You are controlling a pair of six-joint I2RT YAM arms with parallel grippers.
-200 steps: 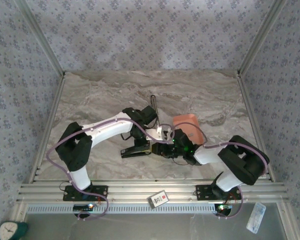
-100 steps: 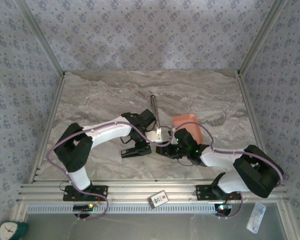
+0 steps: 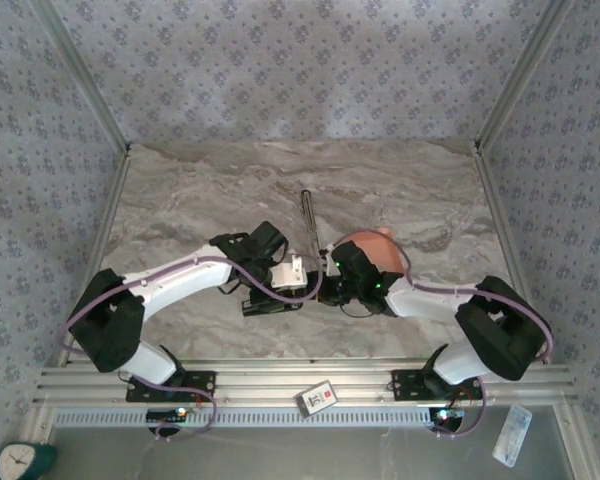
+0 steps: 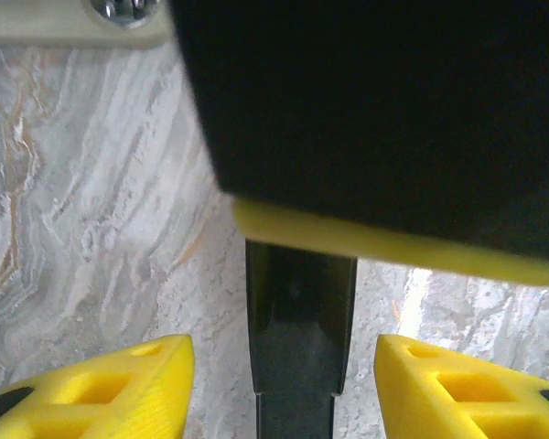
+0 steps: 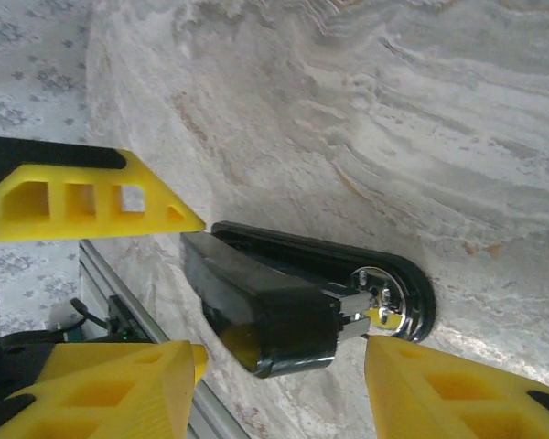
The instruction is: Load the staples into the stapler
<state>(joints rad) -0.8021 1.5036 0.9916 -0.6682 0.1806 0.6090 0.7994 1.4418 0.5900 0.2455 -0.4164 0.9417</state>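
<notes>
Left gripper (image 4: 284, 380) first: jaws wide apart, grasping nothing, one yellow fingertip either side of the black stapler (image 4: 300, 338) with bare table showing on both flanks. Right gripper (image 5: 284, 357) is likewise spread and empty, poised about the same stapler near the end where bright metal shows. So both sets of fingers crowd one stapler, lying on the marble table (image 3: 180, 220) toward its near side, between the two wrists. Further out, a thin metal strip (image 3: 307, 214) lies back on the table, apart from the stapler; that may be the staples, too small to be sure. Beside it is a salmon-coloured object (image 3: 385, 240), partly under the right arm. My read: this is the securing step, stapler not opened, nothing loaded. Next calls for one gripper to pin the base while the other lifts the top, then a fetch of the strip. Count: two grippers, one stapler, one strip, one salmon object
</notes>
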